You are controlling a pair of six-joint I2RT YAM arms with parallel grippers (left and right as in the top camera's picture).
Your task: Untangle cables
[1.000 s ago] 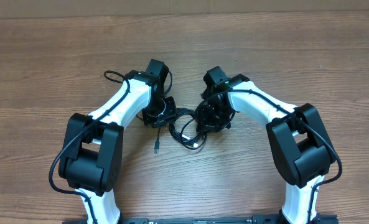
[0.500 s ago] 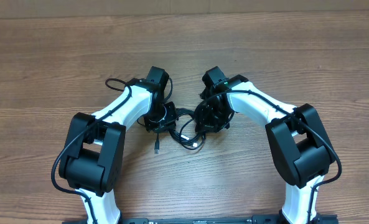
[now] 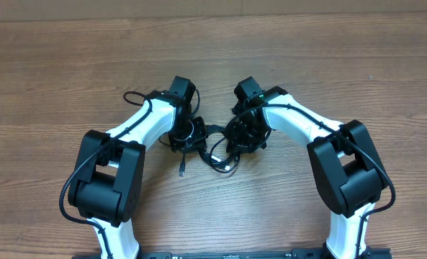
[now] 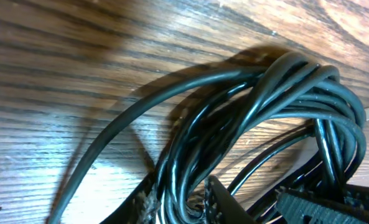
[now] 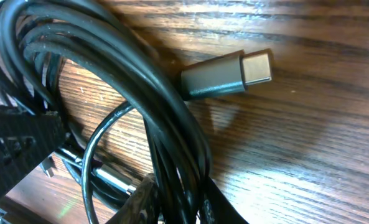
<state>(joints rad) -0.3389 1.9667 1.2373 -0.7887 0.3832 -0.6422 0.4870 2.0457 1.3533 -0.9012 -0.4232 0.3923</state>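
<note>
Overhead: cables lie bunched between left hand and right hand.

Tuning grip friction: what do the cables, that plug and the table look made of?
cables: glossy black jacket, likely PVC or rubber, streaky highlights.
plug: matte grey shell, probably plastic; silvery tip looks metal.
table: visible wood grain, slight sheen; could be laminate.

robotics lab: left arm, right arm mounted at wood-grain table.

Cables on table, between left tool and right tool, apparently touching.
</note>
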